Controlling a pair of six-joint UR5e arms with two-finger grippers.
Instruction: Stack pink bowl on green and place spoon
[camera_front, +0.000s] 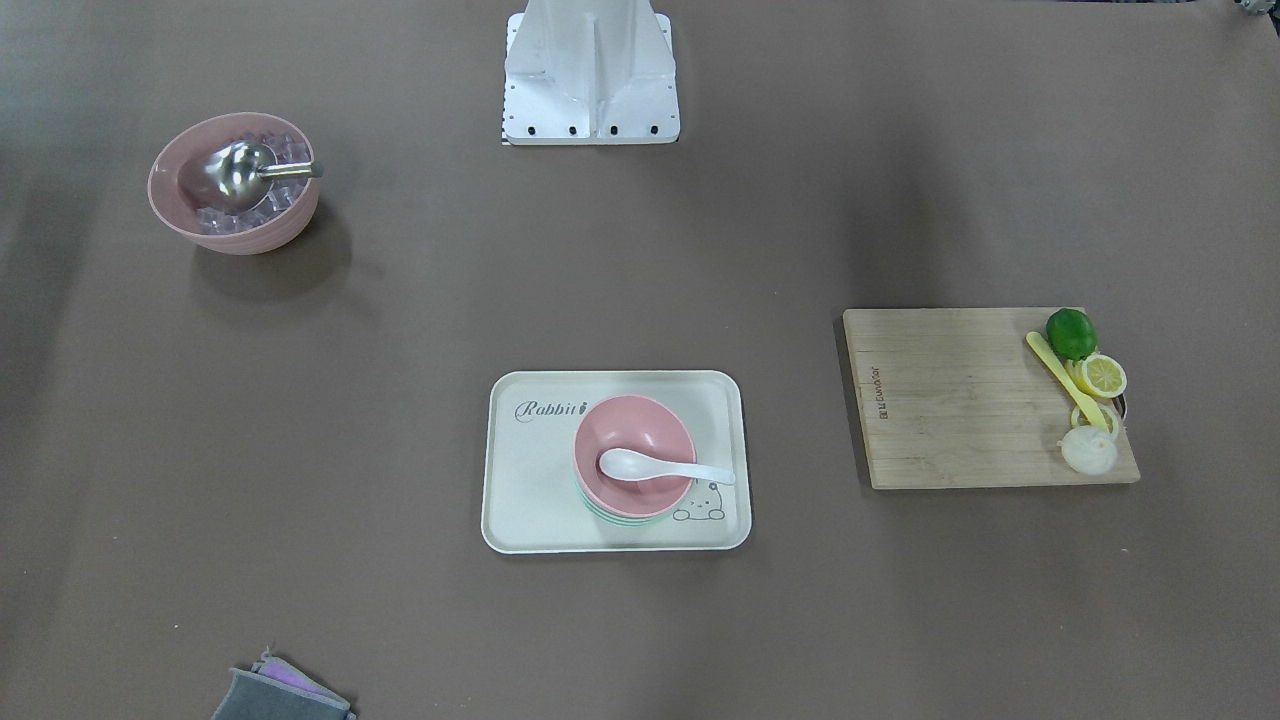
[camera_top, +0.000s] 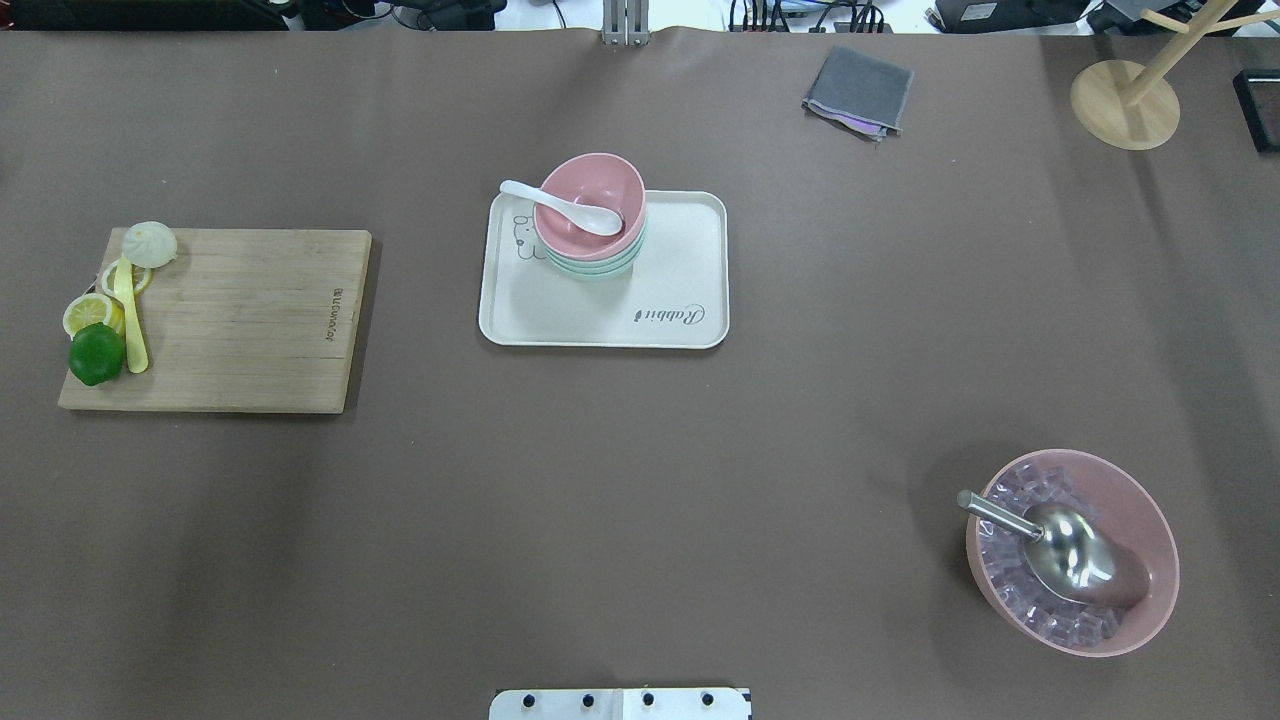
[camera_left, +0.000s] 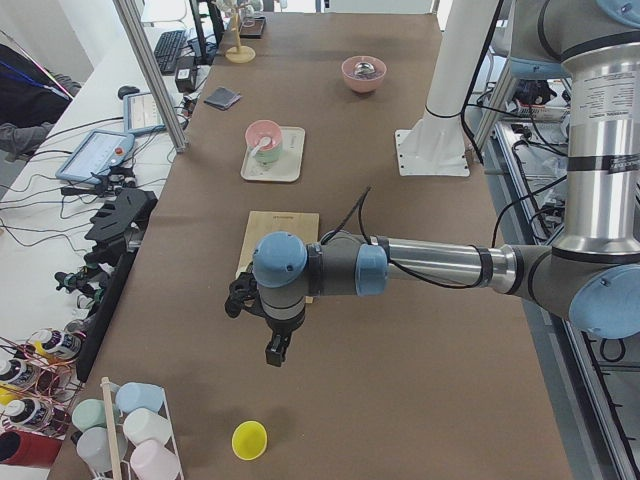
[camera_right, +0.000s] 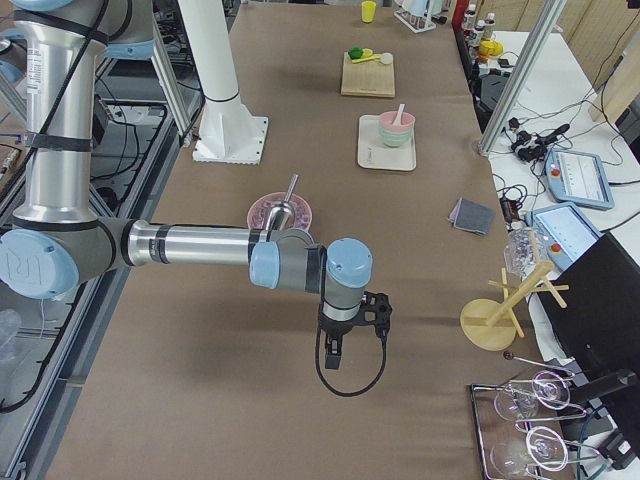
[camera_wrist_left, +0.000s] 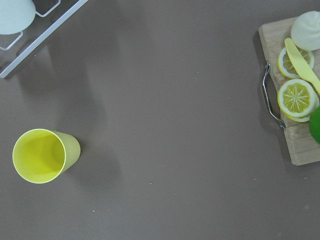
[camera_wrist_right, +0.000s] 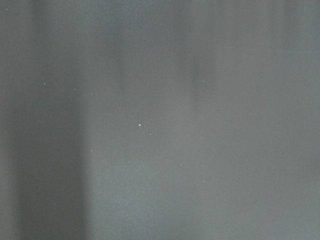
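A pink bowl sits stacked on a green bowl on the cream tray mid-table. A white spoon lies in the pink bowl, its handle over the rim. The stack also shows in the overhead view: pink bowl, green bowl, spoon. My left gripper hangs over the table's left end, far from the tray; my right gripper hangs over the right end. Both show only in side views, so I cannot tell whether they are open or shut.
A wooden cutting board holds a lime, lemon slices, a yellow knife and a bun. A larger pink bowl of ice holds a metal scoop. A grey cloth, a wooden stand and a yellow cup lie at the edges.
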